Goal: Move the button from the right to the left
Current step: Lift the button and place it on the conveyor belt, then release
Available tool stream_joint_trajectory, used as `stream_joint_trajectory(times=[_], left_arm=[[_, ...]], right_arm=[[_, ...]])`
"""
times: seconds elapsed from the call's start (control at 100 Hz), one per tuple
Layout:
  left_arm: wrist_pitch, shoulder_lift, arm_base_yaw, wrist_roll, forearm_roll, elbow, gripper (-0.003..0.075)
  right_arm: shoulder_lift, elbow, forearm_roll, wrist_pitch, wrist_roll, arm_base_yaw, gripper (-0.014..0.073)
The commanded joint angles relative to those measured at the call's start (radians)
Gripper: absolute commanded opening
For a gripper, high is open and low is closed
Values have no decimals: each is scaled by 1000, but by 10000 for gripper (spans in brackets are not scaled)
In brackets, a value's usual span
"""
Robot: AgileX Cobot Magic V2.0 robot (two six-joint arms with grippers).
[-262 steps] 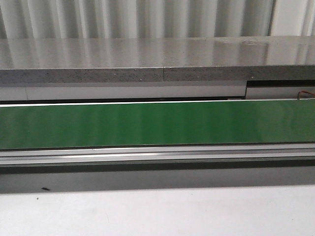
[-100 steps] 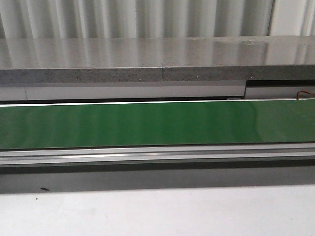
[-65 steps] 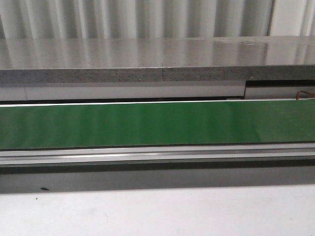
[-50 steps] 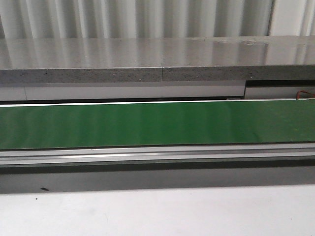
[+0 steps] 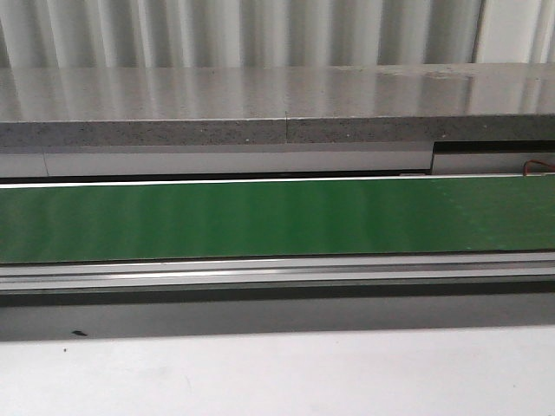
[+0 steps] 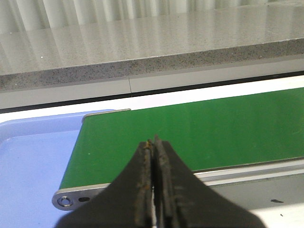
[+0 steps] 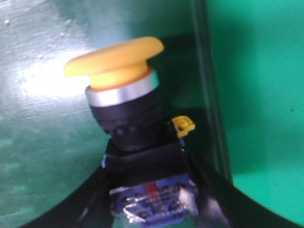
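The button point(image 7: 121, 95) shows only in the right wrist view: yellow mushroom cap, silver ring, black collar and blue-and-clear rear body, over a green surface. My right gripper point(image 7: 149, 190) is shut on the button's rear body, one black finger on each side. My left gripper point(image 6: 153, 142) is shut and empty, and hovers in front of the near edge of the green conveyor belt point(image 6: 199, 128), close to the belt's end. Neither gripper nor the button shows in the front view.
A long green belt point(image 5: 277, 217) runs across the front view with metal rails point(image 5: 277, 273) before it. A grey stone ledge point(image 5: 277, 104) lies behind. A blue tray point(image 6: 28, 161) sits past the belt's end in the left wrist view.
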Motion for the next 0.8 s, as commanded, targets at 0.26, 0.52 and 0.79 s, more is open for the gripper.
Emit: stream_joint_trajectory(times=[0.26, 0.52, 0.79], left_arm=[[-76, -32, -7, -4, -9, 38, -21], [-76, -32, -7, -4, -9, 38, -21], [-76, -32, -7, -4, -9, 38, -20]], right_arm=[[-140, -25, 79, -13, -83, 12, 612], [-245, -23, 80, -26, -159, 103, 323], [-354, -21, 7, -41, -187, 230, -60]])
